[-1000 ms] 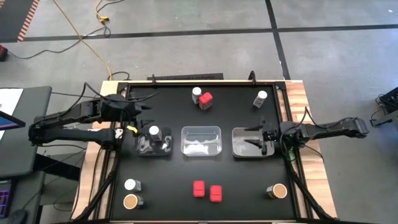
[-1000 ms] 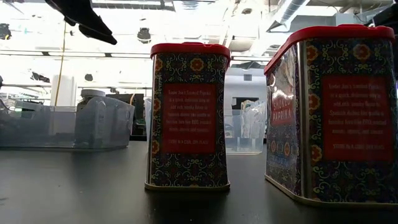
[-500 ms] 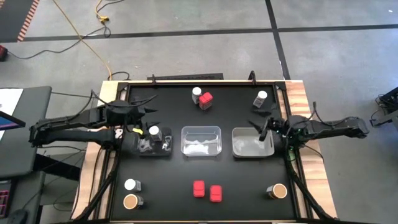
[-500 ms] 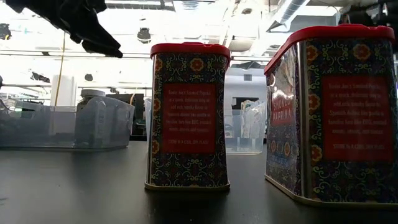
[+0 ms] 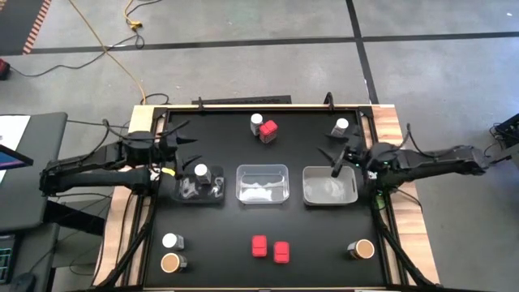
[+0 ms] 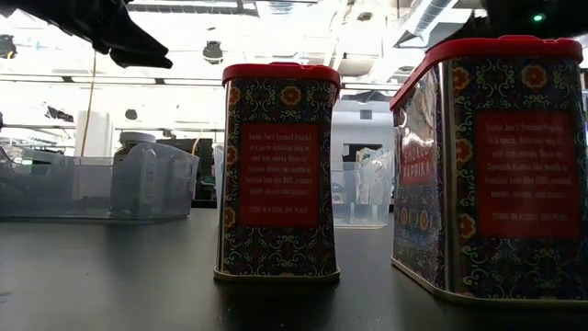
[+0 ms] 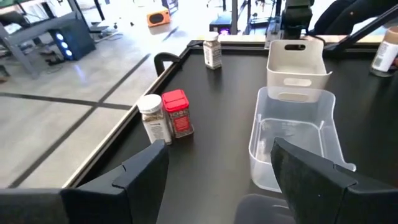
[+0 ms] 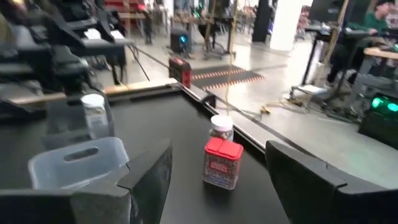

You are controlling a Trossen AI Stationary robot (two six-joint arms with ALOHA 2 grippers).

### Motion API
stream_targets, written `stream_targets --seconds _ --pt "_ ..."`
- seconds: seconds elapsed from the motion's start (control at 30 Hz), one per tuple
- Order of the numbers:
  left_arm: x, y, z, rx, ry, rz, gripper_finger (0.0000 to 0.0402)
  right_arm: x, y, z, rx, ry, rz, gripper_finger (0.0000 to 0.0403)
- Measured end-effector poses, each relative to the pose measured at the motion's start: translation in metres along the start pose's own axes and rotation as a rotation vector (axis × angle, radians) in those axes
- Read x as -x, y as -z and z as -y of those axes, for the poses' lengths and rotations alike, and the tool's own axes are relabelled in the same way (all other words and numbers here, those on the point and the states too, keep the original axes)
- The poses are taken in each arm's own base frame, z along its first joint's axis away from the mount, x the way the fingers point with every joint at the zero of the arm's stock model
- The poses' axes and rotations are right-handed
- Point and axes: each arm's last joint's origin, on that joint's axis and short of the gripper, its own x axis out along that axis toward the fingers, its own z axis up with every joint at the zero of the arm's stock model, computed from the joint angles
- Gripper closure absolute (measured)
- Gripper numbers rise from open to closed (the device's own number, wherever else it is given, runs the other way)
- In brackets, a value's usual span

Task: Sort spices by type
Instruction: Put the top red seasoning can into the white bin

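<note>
Four clear jars with white caps (image 5: 256, 122) are being counted, along with three red packets (image 5: 268, 130), two jars with tan-orange round tops (image 5: 364, 249) and three trays (image 5: 262, 183).

The left gripper (image 5: 180, 144) is being held in the air with its fingers moderately apart and nothing between them. One white-capped jar is standing in the left tray (image 5: 188, 195), near this gripper. A second white-capped jar and one tan-topped jar are sitting side by side well apart from it, at the table's near corner.

The right gripper (image 5: 334, 161) is being held partly open and empty over the far edge of the right tray (image 5: 329, 191). A white-capped jar is standing just beside it, toward the table's far edge. The other tan-topped jar is placed well apart from it, at the near corner.

Between the two grippers, toward the far edge, a white-capped jar and a red packet are standing just beside each other. The remaining two packets are standing side by side near the front edge. Seen up close, these are being shown as patterned rectangular tins with red lids and red labels.
</note>
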Motion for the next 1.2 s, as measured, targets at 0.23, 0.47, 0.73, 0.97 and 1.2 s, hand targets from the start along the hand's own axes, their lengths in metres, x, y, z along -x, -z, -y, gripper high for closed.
stream_targets --seconds 0.23,0.47,0.73,0.97,1.2 --pt "0.0 0.001 0.0 -0.003 0.001 -0.015 0.0131 -0.039 -0.029 -0.007 -0.013 0.085 -0.072 0.0117" --pt "0.0 0.001 0.0 -0.005 0.001 -0.015 0.0131 -0.078 -0.051 -0.017 -0.048 0.109 -0.186 0.0117" --pt "0.0 0.001 0.0 0.001 0.002 -0.016 0.0131 -0.098 -0.046 -0.028 -0.009 0.102 -0.226 0.0117" --pt "-0.001 0.002 0.001 0.009 0.013 -0.018 0.0131 -0.1 -0.044 -0.02 -0.08 0.142 -0.238 0.0115" --pt "-0.001 0.002 0.001 0.011 0.012 -0.018 0.0131 -0.105 -0.044 -0.011 -0.096 0.15 -0.244 0.005"
